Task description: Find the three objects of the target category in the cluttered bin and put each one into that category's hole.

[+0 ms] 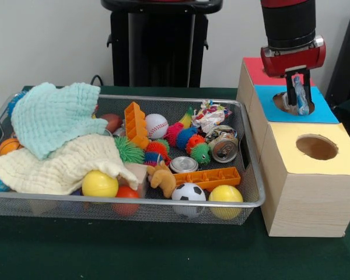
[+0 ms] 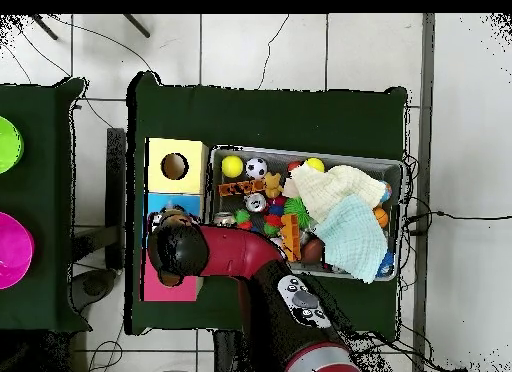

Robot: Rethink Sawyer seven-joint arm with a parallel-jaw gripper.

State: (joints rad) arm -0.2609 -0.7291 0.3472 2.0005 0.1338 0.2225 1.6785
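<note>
hovering over the blue box's hole (image 1: 293, 102), the gripper (image 1: 298, 99) pinches a crushed plastic bottle (image 1: 301, 96). risk: dropping it there, since the red box's hole lies farther back, hidden behind the arm; the bin (image 1: 252, 175) sits left.

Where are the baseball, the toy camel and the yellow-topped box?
baseball (image 1: 157, 125), front view, middle of its white face.
toy camel (image 1: 162, 177), front view, on its tan body.
yellow-topped box (image 1: 298, 201), front view, its wooden front wall.

Even indoor light (soft shadows).
</note>
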